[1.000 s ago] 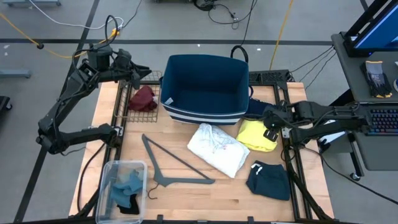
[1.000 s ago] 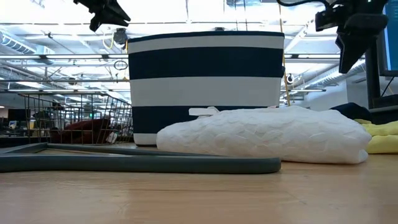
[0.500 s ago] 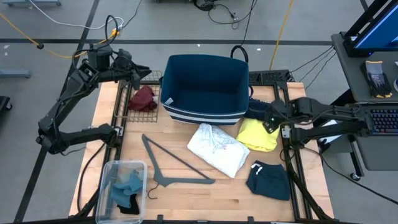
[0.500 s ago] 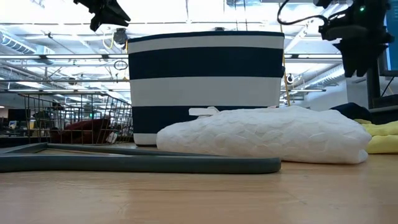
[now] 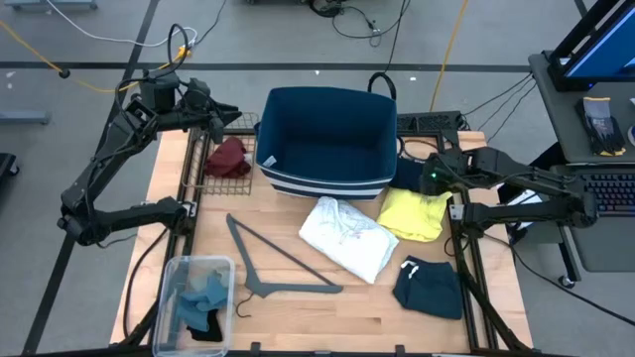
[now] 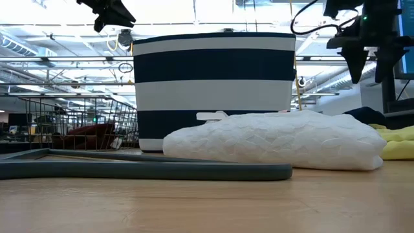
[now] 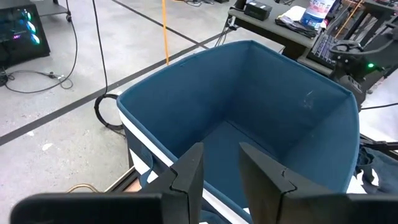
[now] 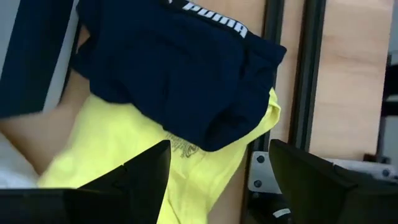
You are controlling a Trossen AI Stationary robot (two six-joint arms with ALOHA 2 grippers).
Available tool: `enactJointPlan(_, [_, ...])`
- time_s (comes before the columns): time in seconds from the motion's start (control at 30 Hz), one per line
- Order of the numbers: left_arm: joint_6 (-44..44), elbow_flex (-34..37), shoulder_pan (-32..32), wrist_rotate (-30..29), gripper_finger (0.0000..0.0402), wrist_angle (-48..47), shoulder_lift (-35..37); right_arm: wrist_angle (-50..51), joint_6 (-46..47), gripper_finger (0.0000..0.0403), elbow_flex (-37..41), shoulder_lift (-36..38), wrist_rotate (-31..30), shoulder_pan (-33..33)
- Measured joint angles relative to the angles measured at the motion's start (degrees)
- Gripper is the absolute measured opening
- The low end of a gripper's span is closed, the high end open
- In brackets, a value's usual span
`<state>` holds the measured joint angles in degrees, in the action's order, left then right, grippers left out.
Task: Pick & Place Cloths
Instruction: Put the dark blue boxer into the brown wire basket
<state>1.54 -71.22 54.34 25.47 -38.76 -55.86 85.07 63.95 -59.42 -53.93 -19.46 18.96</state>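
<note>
Right end effector, fingers spread and empty, hangs over the navy cloth, which lies directly below it on the yellow cloth, beside the blue bin. Left end effector, also parted and empty, waits far off above the bin's opposite rim.

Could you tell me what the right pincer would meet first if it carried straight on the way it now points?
Most likely the navy cloth, lying over the yellow cloth; the right pincer is open above both.

A grey hanger lies between a striped bin and a clear tub.
</note>
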Motion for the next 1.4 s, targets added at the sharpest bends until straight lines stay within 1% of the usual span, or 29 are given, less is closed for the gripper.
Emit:
enactJointPlan(0.13, [-0.33,0.00,-0.02,0.02,0.0099,0.00,0.00,-2.83,2.29,0.0267,2.10,0.00,0.16,2.15])
enactJointPlan(0.3, [-1.46,0.00,-0.02,0.04,0.0099,0.00,0.00,-9.39,4.34,0.0267,7.71,-0.02,1.71,4.86])
enactJointPlan(0.53, [-1.46,0.00,-0.02,0.09,0.0099,0.00,0.00,-17.06,4.39,0.0267,14.55,0.00,1.79,9.30])
enactJointPlan(0.77, [-1.42,-0.02,0.00,0.11,0.0099,0.00,0.00,-26.50,1.83,0.0266,19.83,0.02,1.79,13.72])
enactJointPlan(0.93, [-1.33,0.00,0.01,0.20,0.0099,0.02,0.00,-34.96,-0.72,0.0251,22.86,0.02,1.83,16.11])
enactJointPlan(1.03, [-1.04,-0.02,-0.01,0.18,0.0099,0.02,0.00,-36.92,-1.21,0.0233,23.99,0.02,2.34,17.10])
enactJointPlan(1.17, [-1.05,-0.02,-0.01,0.17,0.0099,0.02,0.00,-37.15,-1.60,0.0190,25.25,0.02,3.28,17.88])
enactJointPlan(1.27, [-1.05,-0.02,-0.02,0.17,0.0099,0.02,0.00,-37.09,-1.64,0.0143,26.22,0.02,3.30,17.88])
enactJointPlan(1.4, [-1.05,-0.02,-0.01,0.17,0.0099,0.04,0.00,-37.16,-2.60,0.0070,26.56,0.04,3.30,17.88])
